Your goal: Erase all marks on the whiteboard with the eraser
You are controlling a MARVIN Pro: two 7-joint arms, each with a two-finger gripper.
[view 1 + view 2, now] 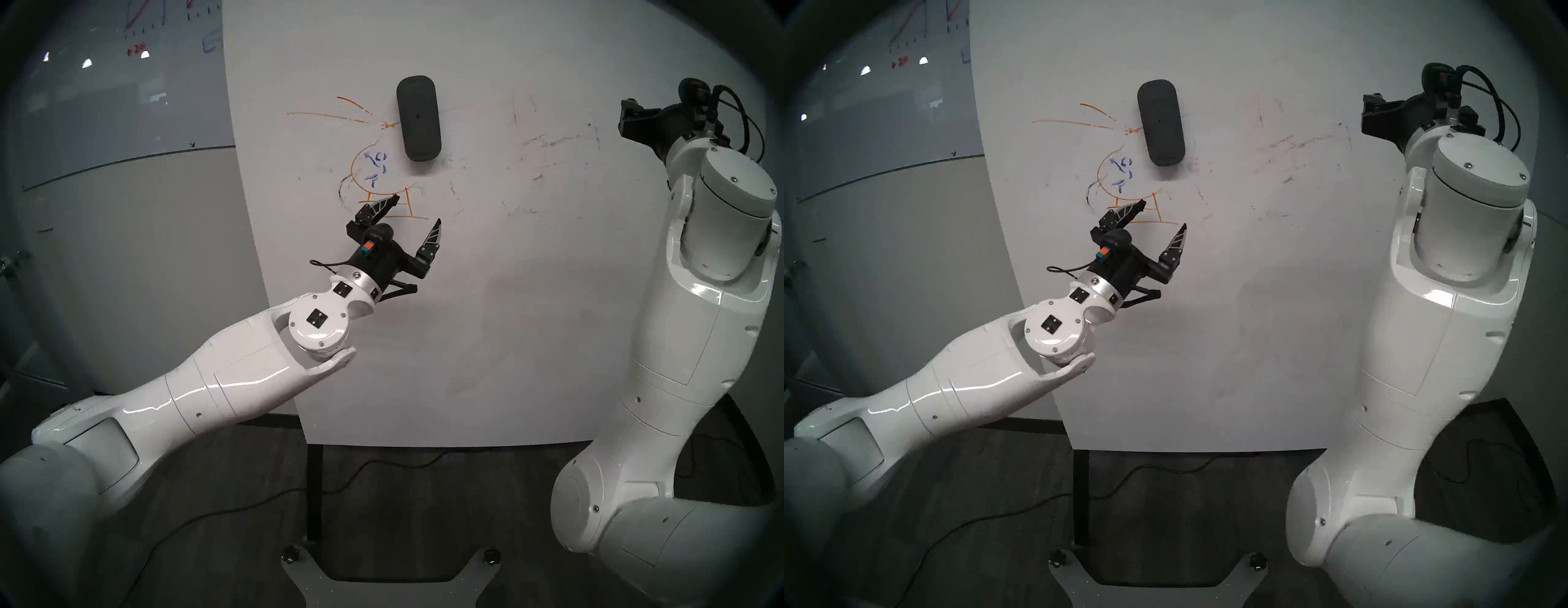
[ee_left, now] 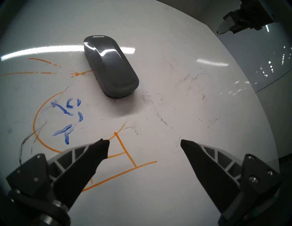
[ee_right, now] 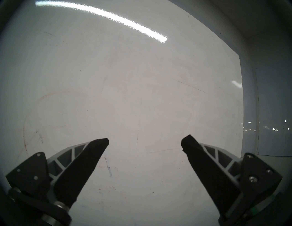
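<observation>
One eraser (image 1: 418, 118), one whiteboard (image 1: 509, 318), two open hands, left hand (image 1: 418, 210), right hand (image 3: 144, 141)

Grey glass board (image 1: 106, 106) with red and blue graph lines, black floor cable (image 1: 237, 505), dark carpet (image 1: 403, 509)

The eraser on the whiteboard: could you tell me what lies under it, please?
The eraser rests flat on the whiteboard. An orange line runs up to its edge; whether marks continue beneath is hidden.
</observation>
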